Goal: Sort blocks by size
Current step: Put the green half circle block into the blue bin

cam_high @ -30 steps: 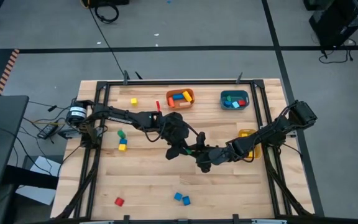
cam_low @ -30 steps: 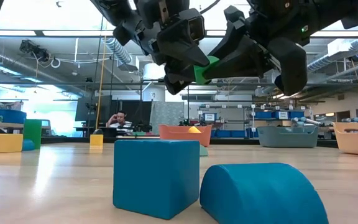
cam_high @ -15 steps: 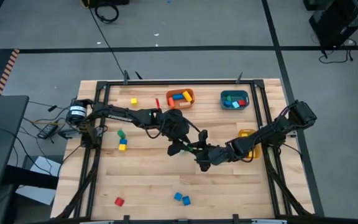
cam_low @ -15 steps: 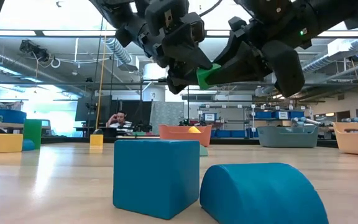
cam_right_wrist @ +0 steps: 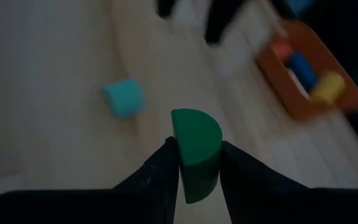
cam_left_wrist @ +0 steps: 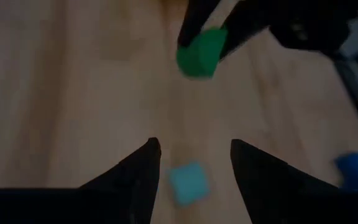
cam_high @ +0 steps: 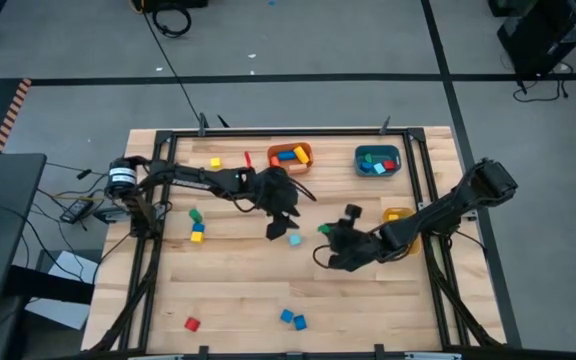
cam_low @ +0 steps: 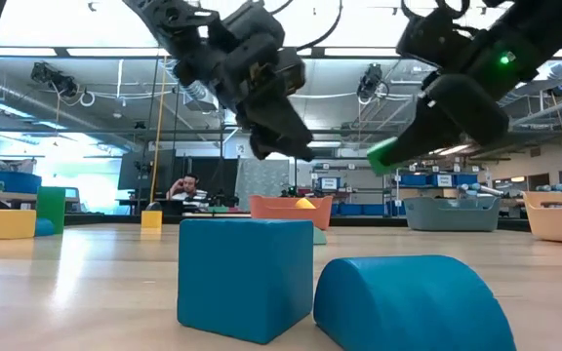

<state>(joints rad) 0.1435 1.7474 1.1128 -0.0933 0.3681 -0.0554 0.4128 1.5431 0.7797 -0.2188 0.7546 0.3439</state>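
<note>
Two dark, jointed, black-cabled arms are ending in two-fingered grippers; a green light is glowing on one.

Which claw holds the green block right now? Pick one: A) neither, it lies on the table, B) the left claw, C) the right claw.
C: the green block sits pinched in the right claw, held above the table, while the left claw is open and empty.
</note>
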